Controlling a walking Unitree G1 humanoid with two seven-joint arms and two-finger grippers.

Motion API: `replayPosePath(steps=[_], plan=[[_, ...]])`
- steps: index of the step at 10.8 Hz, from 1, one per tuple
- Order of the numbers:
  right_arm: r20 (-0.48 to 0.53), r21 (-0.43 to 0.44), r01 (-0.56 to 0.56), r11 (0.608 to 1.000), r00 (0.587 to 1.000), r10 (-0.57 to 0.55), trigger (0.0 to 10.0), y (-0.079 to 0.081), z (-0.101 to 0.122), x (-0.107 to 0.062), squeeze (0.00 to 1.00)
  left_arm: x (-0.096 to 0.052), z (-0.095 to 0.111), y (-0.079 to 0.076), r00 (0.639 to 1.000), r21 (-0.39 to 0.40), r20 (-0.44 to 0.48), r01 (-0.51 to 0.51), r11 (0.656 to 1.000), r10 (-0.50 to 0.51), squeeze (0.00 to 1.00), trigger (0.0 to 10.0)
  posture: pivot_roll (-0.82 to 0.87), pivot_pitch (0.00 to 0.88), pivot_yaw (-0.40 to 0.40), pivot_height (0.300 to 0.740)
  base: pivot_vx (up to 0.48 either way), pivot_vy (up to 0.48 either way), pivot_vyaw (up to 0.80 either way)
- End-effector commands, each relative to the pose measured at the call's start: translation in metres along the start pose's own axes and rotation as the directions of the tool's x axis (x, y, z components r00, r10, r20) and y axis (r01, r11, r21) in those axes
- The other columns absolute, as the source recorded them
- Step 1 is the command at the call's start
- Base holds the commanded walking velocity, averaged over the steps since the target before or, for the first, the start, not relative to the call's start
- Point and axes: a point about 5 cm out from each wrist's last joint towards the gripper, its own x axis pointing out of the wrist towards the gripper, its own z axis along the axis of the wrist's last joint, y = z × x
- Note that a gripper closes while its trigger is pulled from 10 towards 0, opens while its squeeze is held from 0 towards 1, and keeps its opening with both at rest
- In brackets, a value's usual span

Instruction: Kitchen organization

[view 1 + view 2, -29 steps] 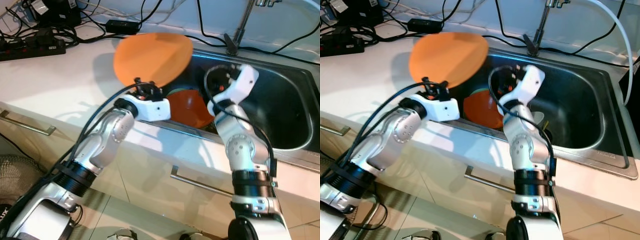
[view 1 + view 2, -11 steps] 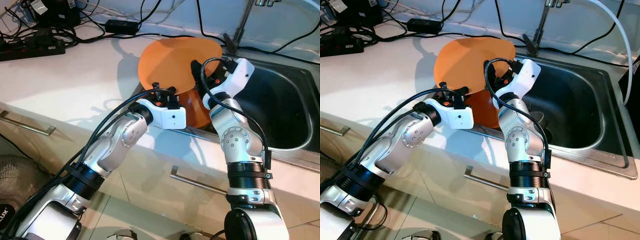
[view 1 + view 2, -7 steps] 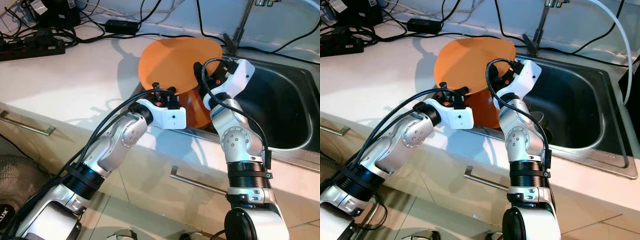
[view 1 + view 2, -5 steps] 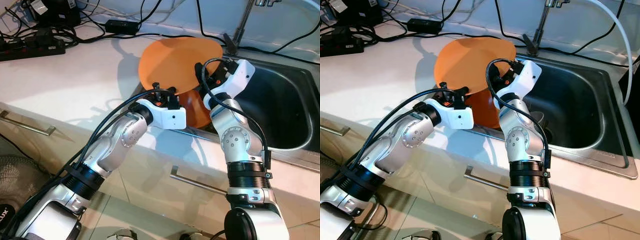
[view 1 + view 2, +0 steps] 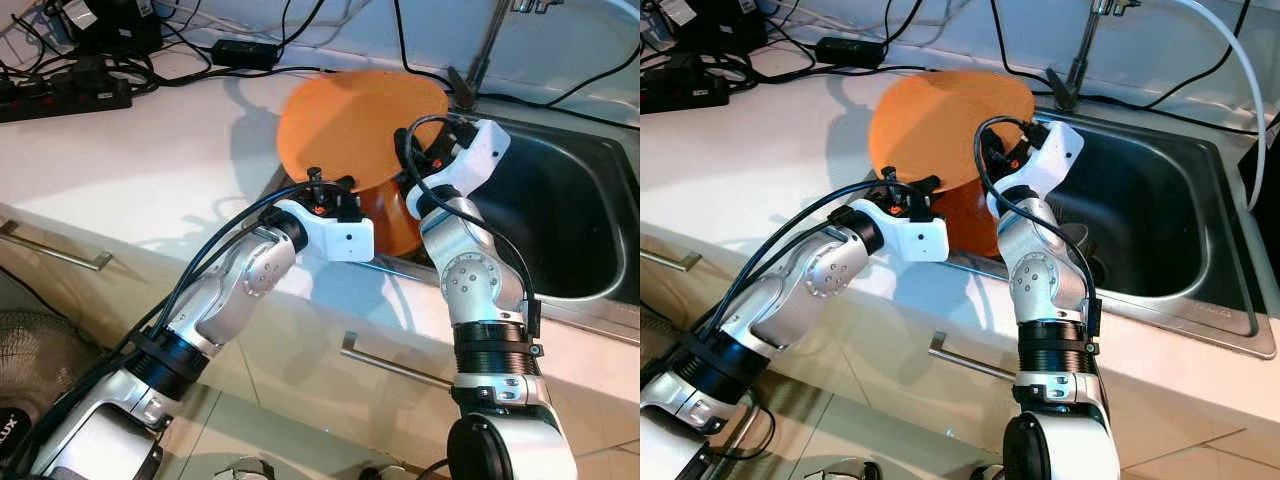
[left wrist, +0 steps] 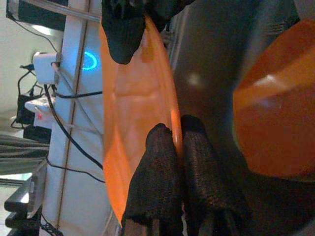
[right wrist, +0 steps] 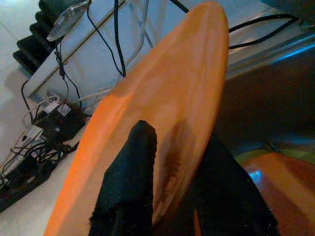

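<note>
The flat round orange plastic plate [image 5: 355,125] stands tilted over the steel sink's [image 5: 590,200] left edge, pinched on its rim by the left gripper [image 6: 178,135], with the right gripper [image 7: 172,162] open around it; uneven pulls could twist it loose onto the orange bowl [image 5: 965,222] below.

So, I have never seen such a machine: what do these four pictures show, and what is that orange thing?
It is a humanoid robot at a kitchen sink. Two pictures come from cameras on its head, looking down at its silver arms. The other two come from cameras on each wrist, looking along the black fingers. The left claw pinches the rim of one large orange plate, held tilted over the sink's left edge; the right claw is open around the rim. An orange bowl lies in the sink beneath. Cables lie on the white counter.
</note>
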Motion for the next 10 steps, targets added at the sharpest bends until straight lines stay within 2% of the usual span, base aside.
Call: replayPosePath(steps=[1, 2, 5, 10], plan=[[-0.003, -0.010, -0.015, 1.000, 1.000, 0.015, 0.0, 0.003, 0.000, 0.002, 0.00, -0.002, 0.006, 0.010, 0.999, 0.026, 0.031, -0.043, 0.999, 0.042, 0.00, 10.0, 0.08, 0.037, -0.020, 0.740, 0.000, 0.000, 0.00], [-0.004, -0.007, -0.016, 1.000, 1.000, 0.016, 0.0, 0.004, 0.000, 0.002, 0.00, -0.002, 0.006, 0.011, 0.999, 0.012, 0.032, -0.043, 0.999, 0.042, 1.00, 10.0, 0.08, 0.037, -0.020, 0.740, 0.000, 0.000, 0.00], [0.004, 0.004, 0.002, 1.000, 1.000, -0.002, 0.0, 0.002, 0.002, 0.002, 0.00, -0.002, 0.006, 0.010, 0.999, -0.003, 0.030, -0.040, 0.999, 0.040, 1.00, 10.0, 0.08, 0.045, -0.020, 0.740, 0.000, 0.000, 0.00], [0.062, 0.116, 0.094, 0.989, 0.993, -0.101, 0.0, -0.010, 0.018, 0.009, 0.00, -0.003, 0.004, 0.010, 0.999, -0.026, 0.024, -0.032, 0.999, 0.033, 1.00, 10.0, 0.08, 0.053, -0.022, 0.740, 0.000, 0.000, 0.00]])
